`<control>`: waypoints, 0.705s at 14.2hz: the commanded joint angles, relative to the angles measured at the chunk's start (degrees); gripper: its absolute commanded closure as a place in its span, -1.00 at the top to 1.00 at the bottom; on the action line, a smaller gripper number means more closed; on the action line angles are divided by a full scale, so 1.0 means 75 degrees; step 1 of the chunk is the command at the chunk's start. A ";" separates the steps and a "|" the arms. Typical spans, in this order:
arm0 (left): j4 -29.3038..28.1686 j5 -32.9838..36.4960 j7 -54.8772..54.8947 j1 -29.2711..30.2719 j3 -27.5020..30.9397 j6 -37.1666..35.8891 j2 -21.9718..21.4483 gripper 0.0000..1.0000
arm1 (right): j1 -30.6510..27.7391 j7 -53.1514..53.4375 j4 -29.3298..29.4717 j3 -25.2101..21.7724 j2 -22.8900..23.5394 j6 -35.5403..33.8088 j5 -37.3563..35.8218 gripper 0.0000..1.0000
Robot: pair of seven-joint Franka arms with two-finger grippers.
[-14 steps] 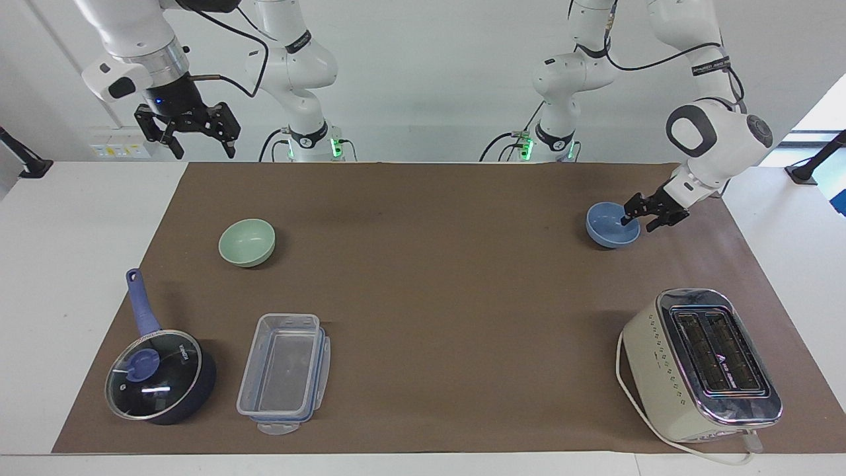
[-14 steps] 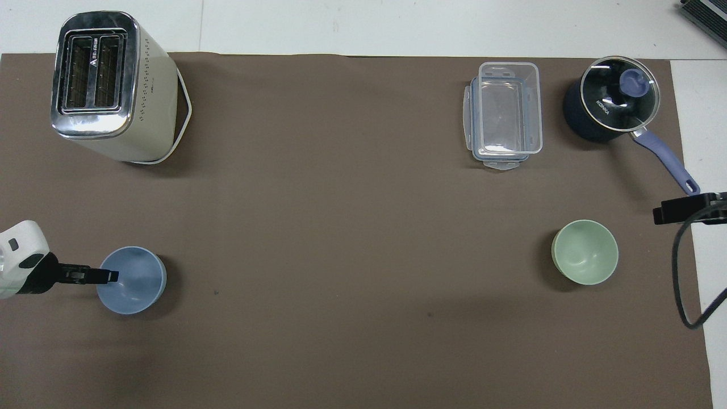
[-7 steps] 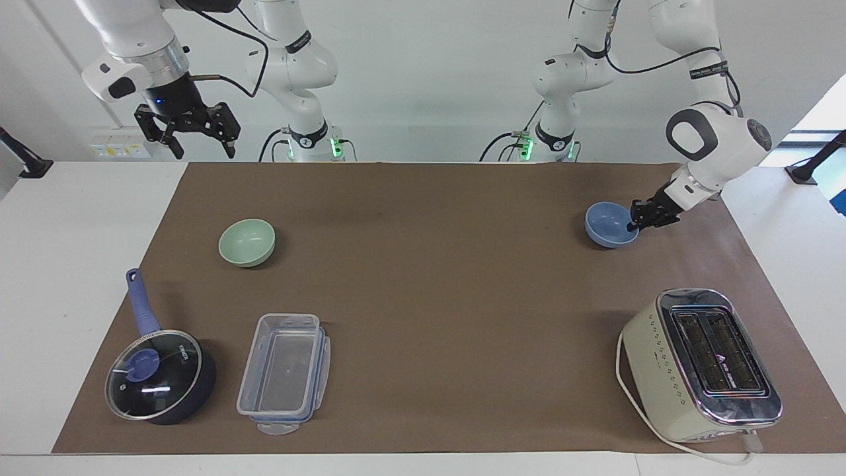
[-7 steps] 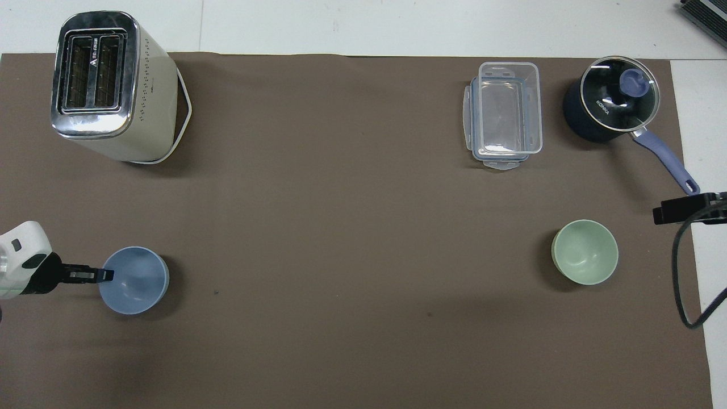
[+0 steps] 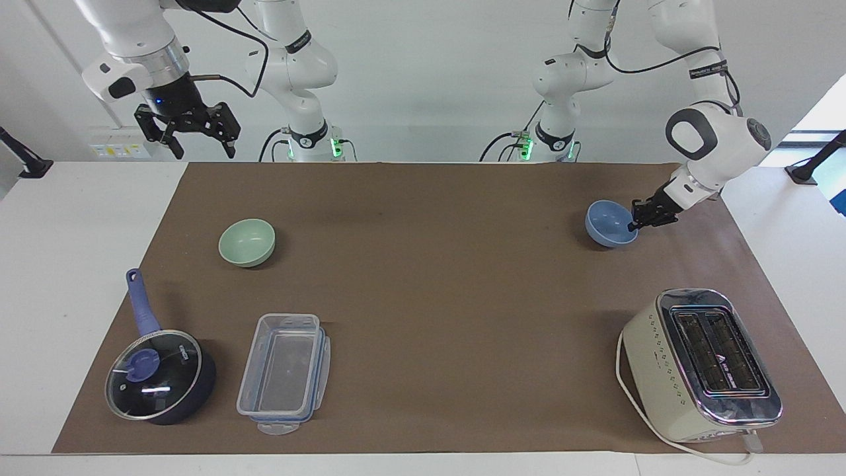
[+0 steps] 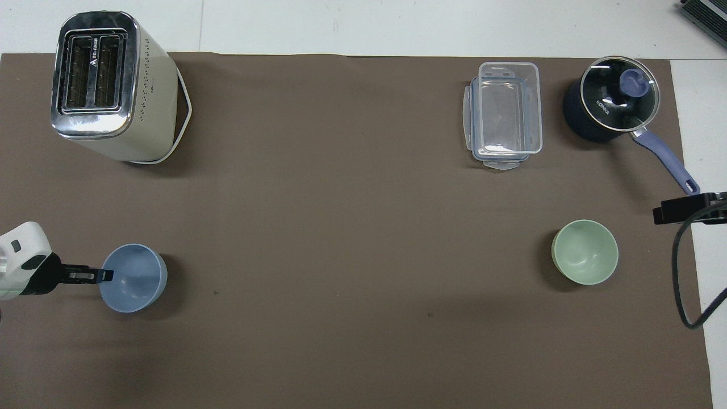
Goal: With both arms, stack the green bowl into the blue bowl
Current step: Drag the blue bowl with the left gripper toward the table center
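- Left gripper [image 5: 632, 226] is down at the blue bowl [image 5: 609, 225], its fingertips pinched together on the bowl's rim, on the side toward the left arm's end of the desk.
- From overhead the same gripper [image 6: 108, 275] comes in pointing steeply down, only slightly tilted, its tips just over the edge of the blue bowl [image 6: 134, 278].
- That bowl sits on the brown mat [image 5: 429, 264], near the mat's edge at the left arm's end, and nearer to the robots than the toaster [image 5: 700, 363].
- Right gripper [image 5: 188, 135] hangs high in the air over the mat's edge at the right arm's end, about midway along it, its fingers spread apart and holding nothing; that arm waits.
- Green bowl [image 5: 247, 242] stands upright on the mat toward the right arm's end, well apart from the blue bowl, with nothing touching it.
- Overhead, the green bowl [image 6: 585, 259] lies nearer to the robots than the clear plastic container [image 6: 504, 115] and the dark saucepan [image 6: 613, 108].
- Saucepan has its glass lid on and its handle points toward the robots; it sits near the mat's corner, with the container just beside it.
- Toaster stands near the mat's corner at the left arm's end, its cord looped around its base.
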 commanded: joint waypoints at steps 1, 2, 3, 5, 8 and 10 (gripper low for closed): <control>-0.0242 -0.0174 0.0200 0.0012 -0.0030 -0.0288 -0.0766 -1.00 | -0.0046 -0.0114 0.0094 0.0004 0.0057 -0.0016 0.0118 1.00; -0.0288 -0.0174 0.0177 -0.0047 -0.0030 -0.0312 -0.0942 -1.00 | -0.0046 -0.0114 0.0094 0.0004 0.0057 -0.0016 0.0118 1.00; -0.0300 -0.0174 0.0153 -0.0094 -0.0041 -0.0312 -0.1083 -1.00 | -0.0046 -0.0114 0.0094 0.0004 0.0057 -0.0016 0.0118 1.00; -0.0336 -0.0174 0.0060 -0.0210 -0.0216 -0.0394 -0.1329 -1.00 | -0.0046 -0.0114 0.0094 0.0004 0.0057 -0.0016 0.0118 1.00; -0.0359 -0.0162 -0.0687 -0.1004 -0.0241 -0.0255 -0.1342 -1.00 | -0.0046 -0.0114 0.0094 0.0004 0.0057 -0.0016 0.0118 1.00; -0.0359 -0.0151 -0.1402 -0.1661 -0.0241 0.0073 -0.1272 -1.00 | -0.0046 -0.0114 0.0094 0.0004 0.0057 -0.0016 0.0118 1.00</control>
